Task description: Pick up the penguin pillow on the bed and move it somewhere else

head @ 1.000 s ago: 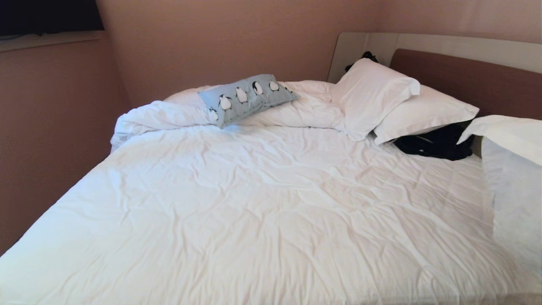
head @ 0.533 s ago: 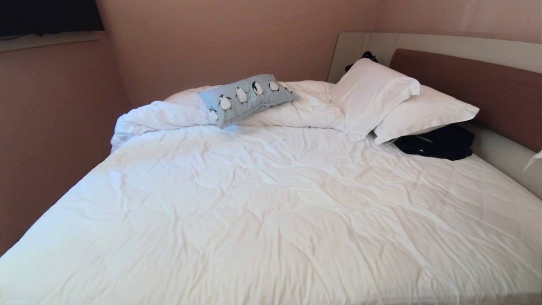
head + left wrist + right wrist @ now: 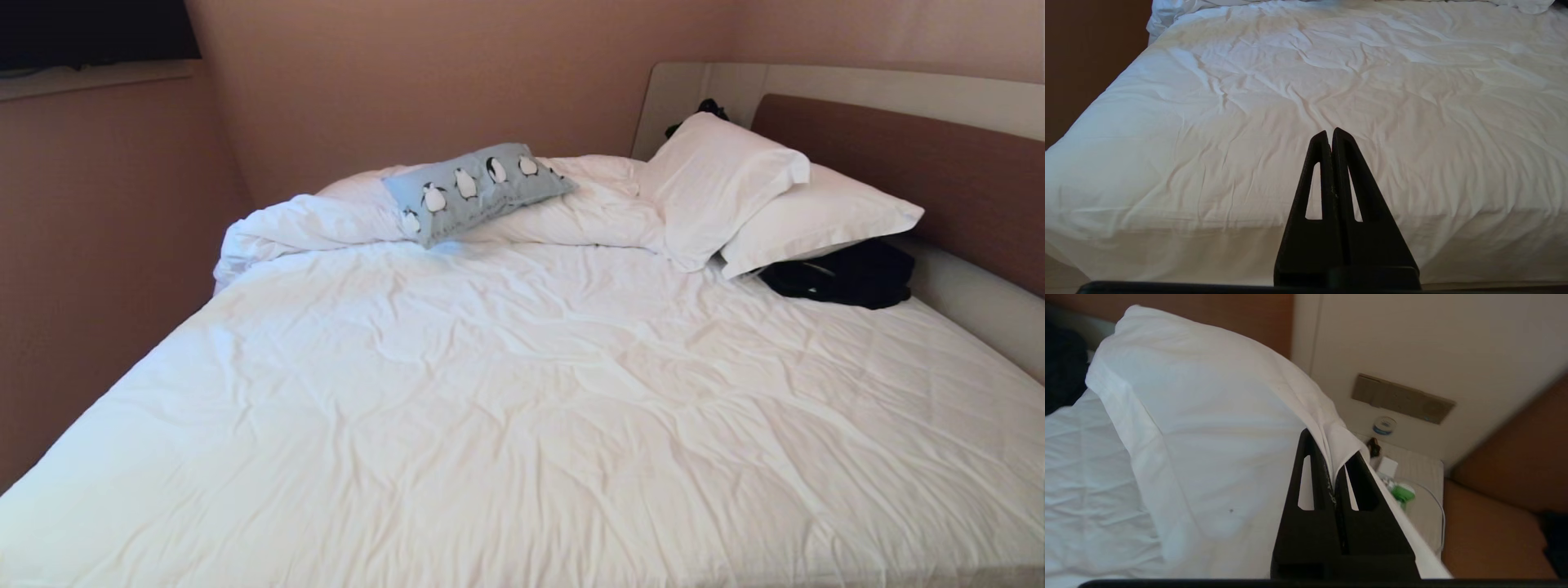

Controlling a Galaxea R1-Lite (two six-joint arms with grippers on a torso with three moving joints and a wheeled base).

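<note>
Penguin pillow (image 3: 476, 189): I see it lying on the bunched duvet ridge at the far side of the bed (image 3: 522, 425), left of the white pillows and well apart from both grippers. Nothing is touching it.
Right gripper (image 3: 1337, 463): I read the jaws as clamped tight on a fold of a white pillowcase (image 3: 1208, 428). The cloth hangs from the fingertips and drapes down over the bed. This gripper is outside my head view.
Left gripper (image 3: 1331, 136): fingers pressed together, holding nothing. It is level above the near edge of the bed, pointing across the duvet.
White pillows (image 3: 735, 184): two stacked against the brown headboard (image 3: 922, 163), the upper one leaning on the lower.
Dark item (image 3: 849, 273): a black bundle on the mattress, tucked just beside and partly under the lower pillow. I cannot tell what it is.
Nightstand (image 3: 1423, 477): visible beyond the held cloth in my right wrist view, carrying a green object (image 3: 1402, 494), a small white box and a cable.
Wall panel (image 3: 1402, 398): a switch plate is above the nightstand.
</note>
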